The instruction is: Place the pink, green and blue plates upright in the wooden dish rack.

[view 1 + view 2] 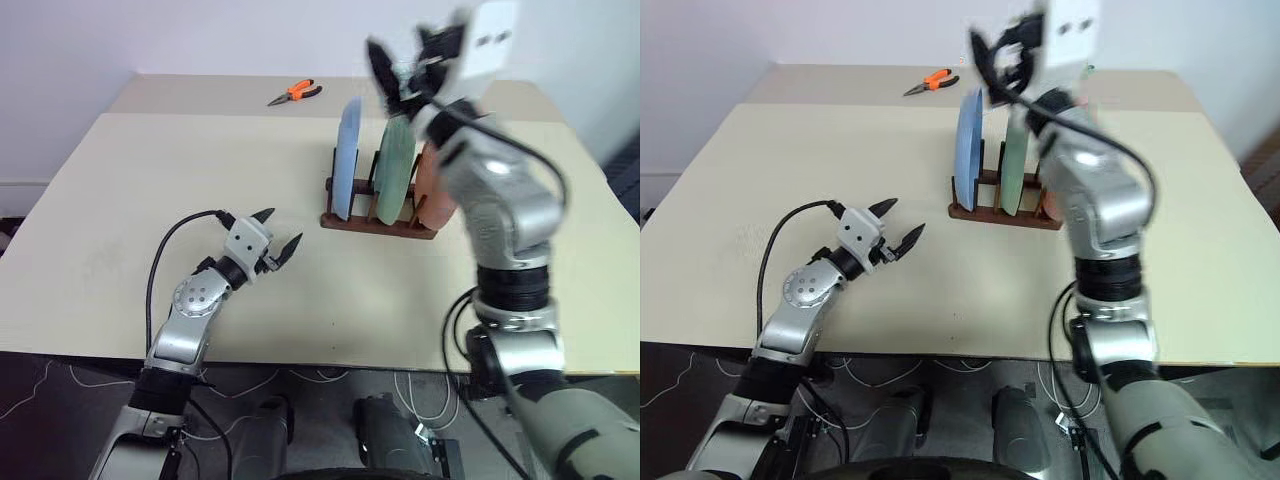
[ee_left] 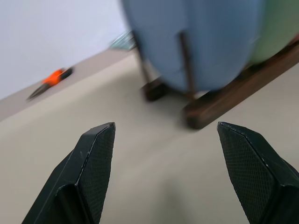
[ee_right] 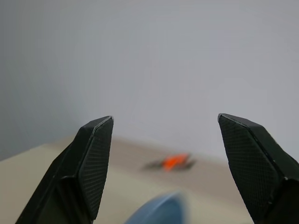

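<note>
- dark wooden rack (image 1: 378, 224) holds blue plate (image 1: 347, 160), green plate (image 1: 395, 170), pink plate (image 1: 432, 187) upright
- left gripper (image 1: 282, 240) spread apart, empty
- right gripper (image 1: 398, 72) spread apart, empty

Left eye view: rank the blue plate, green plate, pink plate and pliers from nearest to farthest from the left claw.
1. Blue plate, upright at the rack's end nearest the left claw.
2. Green plate, in the middle of the rack.
3. Pink plate, at the rack's other end, partly behind the right arm.
4. Pliers, at the table's back edge. Pink plate and pliers are close to call.
</note>
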`<control>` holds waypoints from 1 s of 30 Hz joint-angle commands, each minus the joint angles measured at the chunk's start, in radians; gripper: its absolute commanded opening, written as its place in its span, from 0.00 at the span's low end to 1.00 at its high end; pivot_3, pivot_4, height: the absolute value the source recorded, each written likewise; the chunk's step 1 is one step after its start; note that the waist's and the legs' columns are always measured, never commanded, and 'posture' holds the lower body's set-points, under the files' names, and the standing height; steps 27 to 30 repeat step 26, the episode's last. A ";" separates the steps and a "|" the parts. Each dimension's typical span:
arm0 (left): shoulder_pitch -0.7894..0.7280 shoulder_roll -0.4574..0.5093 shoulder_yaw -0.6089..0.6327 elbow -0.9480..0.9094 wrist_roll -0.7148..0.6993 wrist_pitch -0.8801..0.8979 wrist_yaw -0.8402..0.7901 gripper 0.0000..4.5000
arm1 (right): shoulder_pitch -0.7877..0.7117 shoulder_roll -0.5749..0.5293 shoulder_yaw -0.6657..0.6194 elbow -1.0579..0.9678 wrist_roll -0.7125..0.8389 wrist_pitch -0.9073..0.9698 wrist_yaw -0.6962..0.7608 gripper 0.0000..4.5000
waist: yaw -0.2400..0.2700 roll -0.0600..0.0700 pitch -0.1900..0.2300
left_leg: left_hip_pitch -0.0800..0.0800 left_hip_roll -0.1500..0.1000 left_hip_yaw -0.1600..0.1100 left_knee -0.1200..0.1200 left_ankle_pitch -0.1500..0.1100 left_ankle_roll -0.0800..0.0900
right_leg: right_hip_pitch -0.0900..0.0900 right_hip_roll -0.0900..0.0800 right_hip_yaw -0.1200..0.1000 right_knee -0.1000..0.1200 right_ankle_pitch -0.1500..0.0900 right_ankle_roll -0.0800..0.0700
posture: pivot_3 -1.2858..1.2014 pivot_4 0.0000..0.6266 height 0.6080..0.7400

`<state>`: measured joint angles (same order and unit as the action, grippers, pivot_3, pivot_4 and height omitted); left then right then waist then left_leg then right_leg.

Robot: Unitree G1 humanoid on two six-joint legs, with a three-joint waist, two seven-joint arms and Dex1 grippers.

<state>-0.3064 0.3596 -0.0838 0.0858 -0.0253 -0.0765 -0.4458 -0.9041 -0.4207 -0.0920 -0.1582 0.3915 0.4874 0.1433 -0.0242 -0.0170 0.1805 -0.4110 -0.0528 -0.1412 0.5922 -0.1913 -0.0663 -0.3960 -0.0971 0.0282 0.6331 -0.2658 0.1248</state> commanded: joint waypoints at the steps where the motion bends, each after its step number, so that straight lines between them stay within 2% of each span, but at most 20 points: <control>1: -0.035 0.060 0.116 0.071 0.019 -0.022 0.076 0.80 | 0.101 -0.198 -0.155 0.013 -0.023 -0.036 0.134 0.81 | 0.011 -0.002 -0.001 | 0.000 0.000 0.000 0.000 0.000 0.000 | 0.001 0.000 -0.001 -0.001 0.000 0.000 | 0.52 0.24 1.00; 3: -0.034 0.090 0.150 0.109 0.012 -0.043 0.084 0.80 | 0.225 -0.306 -0.196 0.034 -0.020 -0.065 0.259 0.81 | 0.010 -0.002 -0.001 | 0.000 0.000 0.000 0.000 -0.001 0.002 | 0.002 0.000 -0.001 -0.003 0.000 0.000 | 0.52 0.24 1.00; 5: -0.011 0.135 0.169 0.144 0.026 -0.082 0.073 0.80 | 0.365 -0.362 -0.234 0.043 -0.010 -0.086 0.352 0.81 | 0.008 -0.001 0.000 | 0.000 0.000 0.001 0.000 -0.002 0.003 | 0.002 -0.001 -0.001 -0.003 -0.001 0.001 | 0.52 0.24 1.00; 9: 0.054 0.176 0.203 0.150 -0.039 -0.077 0.001 0.80 | 0.610 -0.352 -0.269 0.073 0.000 -0.132 0.453 0.81 | 0.001 0.001 0.000 | 0.001 0.001 0.003 0.000 -0.002 0.004 | 0.002 -0.001 0.000 -0.002 -0.001 0.001 | 0.52 0.24 1.00; 13: 0.110 0.173 0.191 0.103 -0.061 -0.070 -0.047 0.80 | 0.754 -0.311 -0.186 0.084 -0.054 -0.201 0.512 0.81 | 0.003 0.002 0.000 | 0.002 0.001 0.004 0.001 -0.002 0.003 | 0.003 -0.001 0.001 -0.002 -0.001 0.000 | 0.52 0.24 1.00; 30: 0.168 0.120 0.191 -0.020 -0.081 0.006 -0.032 0.80 | 0.709 -0.259 -0.158 0.256 -0.133 -0.300 0.462 0.81 | 0.010 0.002 0.000 | 0.002 0.001 0.003 0.003 -0.002 0.003 | 0.004 -0.001 0.001 -0.003 -0.001 0.000 | 0.52 0.24 1.00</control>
